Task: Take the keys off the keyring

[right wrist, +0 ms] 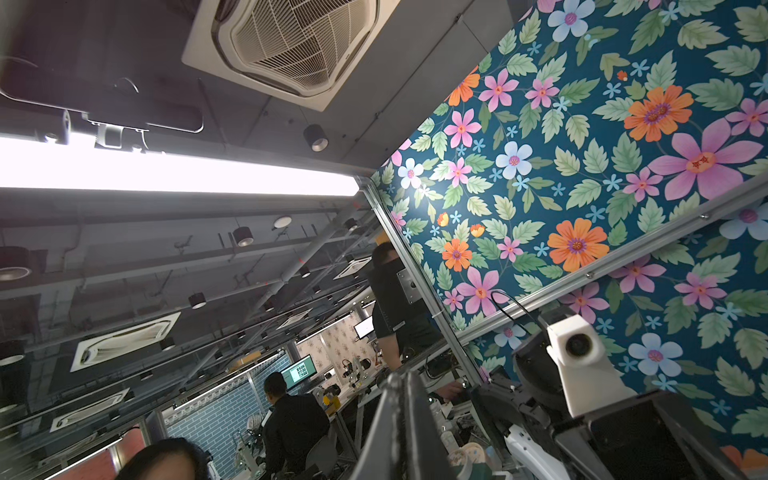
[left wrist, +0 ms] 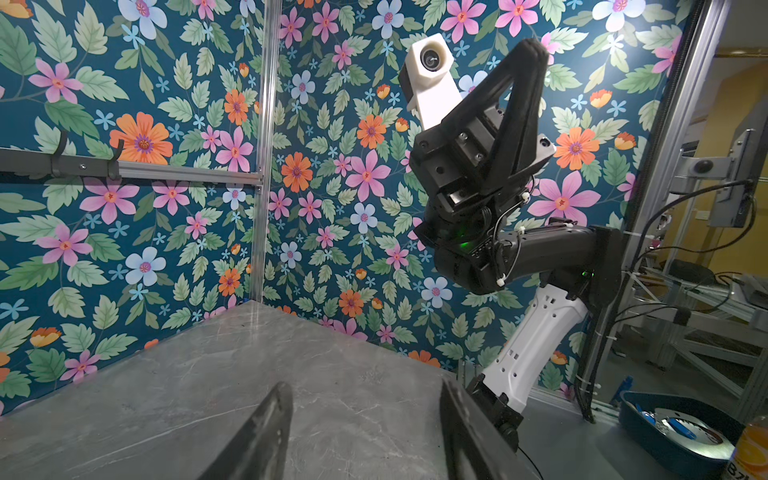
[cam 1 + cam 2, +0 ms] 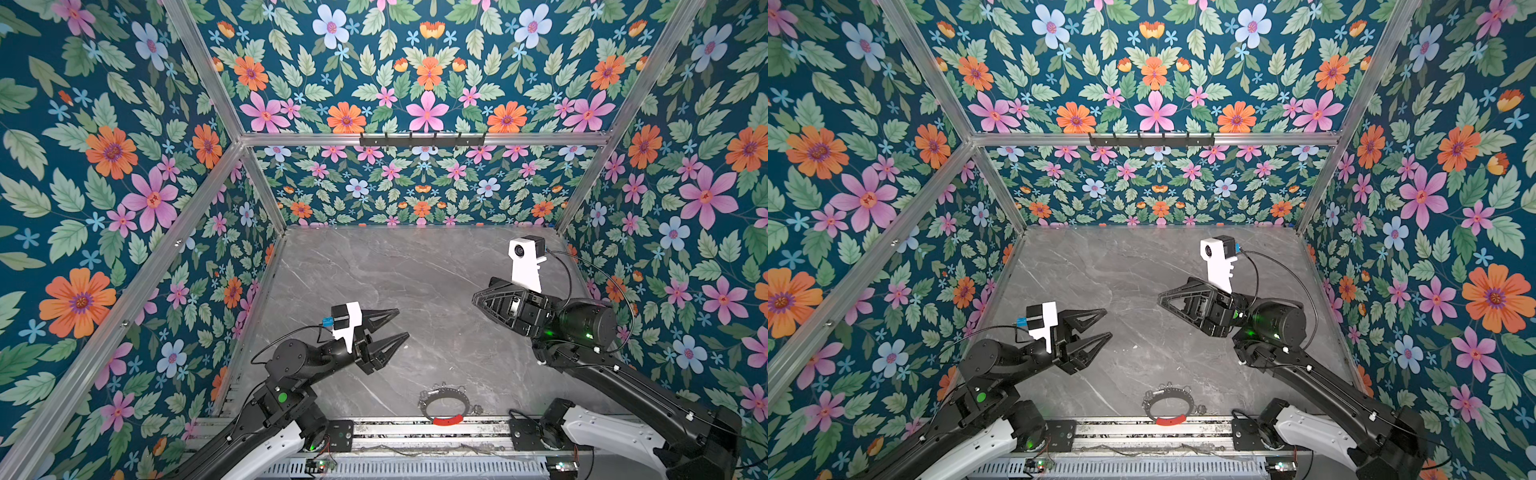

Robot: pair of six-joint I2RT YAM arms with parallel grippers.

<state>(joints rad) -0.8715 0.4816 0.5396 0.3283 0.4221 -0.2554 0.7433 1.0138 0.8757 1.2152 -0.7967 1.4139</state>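
keyring place: The keyring (image 3: 444, 405) lies flat on the desk (image 3: 415, 282), at the lower middle of both top views, almost on the near edge; its red sleeve (image 3: 448, 419) touches the metal rail (image 3: 395, 430) there.
keys: Small metal pieces sit around the upper arc of the hoop and at its right side; I cannot tell the single keys apart.
left fingers: My left gripper (image 3: 401, 324) is spread apart and grasps nothing; it hangs over the desk, up and left of the ring.
right fingers: My right gripper (image 3: 477, 301) is clenched on nothing, tilted upward, well apart from the ring, up and right of it.
nearer arm: The left one, I judge, by a little.
direction: From both tips the ring lies back toward my bases, so I must pull in and go down.
room: The desk beyond the ring is wide and bare; the rail crowds the near side.
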